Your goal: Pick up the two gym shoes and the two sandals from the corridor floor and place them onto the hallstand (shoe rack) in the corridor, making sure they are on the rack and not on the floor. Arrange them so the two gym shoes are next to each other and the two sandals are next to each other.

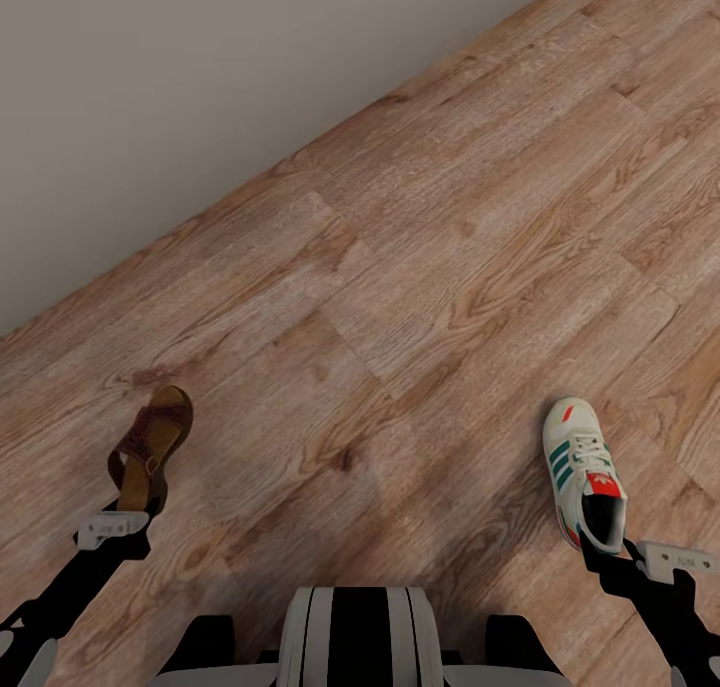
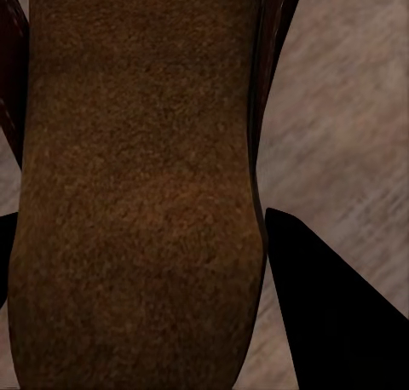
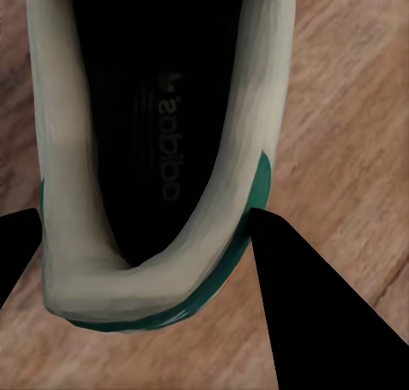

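**A:** ok quick headcount, how many shoes do you get?

**B:** two total. One gym shoe [image 1: 584, 474], cream-white with green stripes, and one sandal [image 1: 150, 445], dark maroon-brown with a tan footbed.

**A:** same here, one of each kind. Arms?

**B:** two black arms, each ending in a gripper, so one left gripper [image 1: 113, 529] and one right gripper [image 1: 668, 559].

**A:** and up close on the wrist cams it's the same single sandal [image 2: 136, 194] and single gym shoe [image 3: 162, 151], not extras.

**B:** agreed. One wood-plank floor [image 1: 420, 267], one plain wall [image 1: 200, 87].
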